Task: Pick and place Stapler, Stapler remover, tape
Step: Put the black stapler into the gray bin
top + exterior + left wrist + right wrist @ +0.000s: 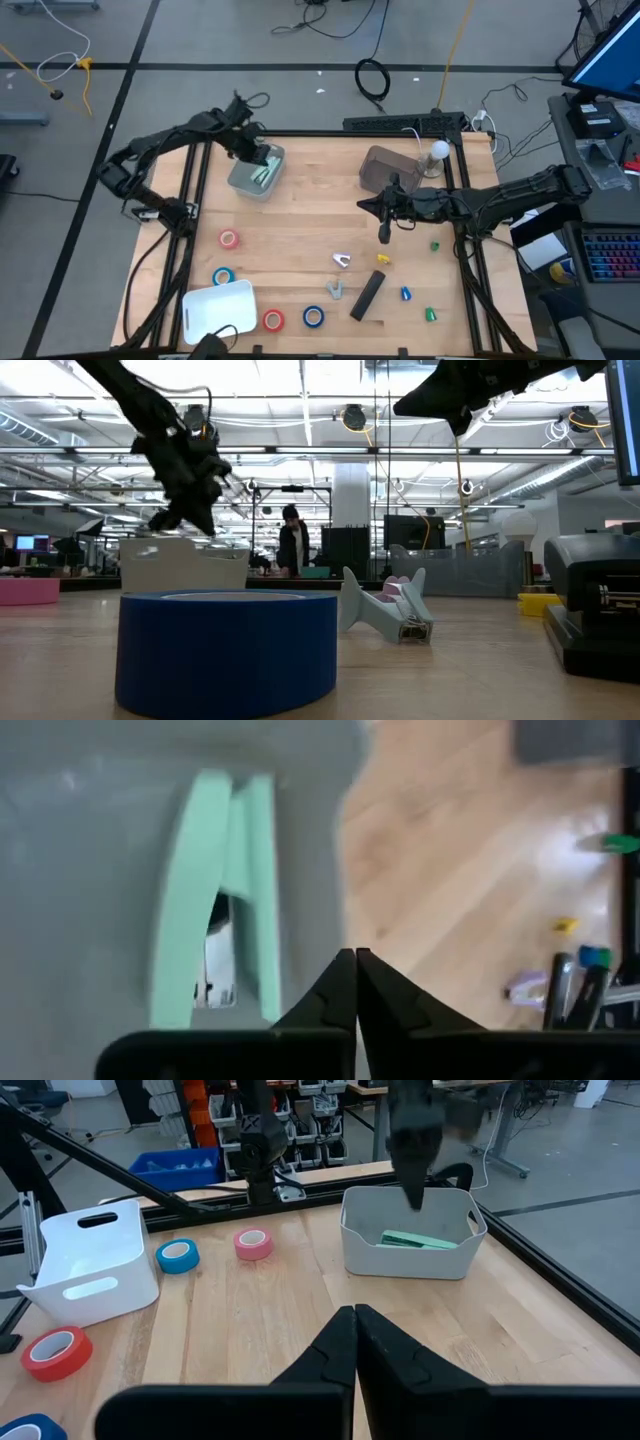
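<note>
Stapler (215, 900), mint green, is seen lying lengthwise in the grey bin (243, 180); left gripper (355, 960) and right gripper (355, 1318) are closed, empty.

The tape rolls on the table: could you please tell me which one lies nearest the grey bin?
The pink tape roll. It lies alone on bare wood, closest below the grey bin; the other rolls lie farther down, around the white bin.
</note>
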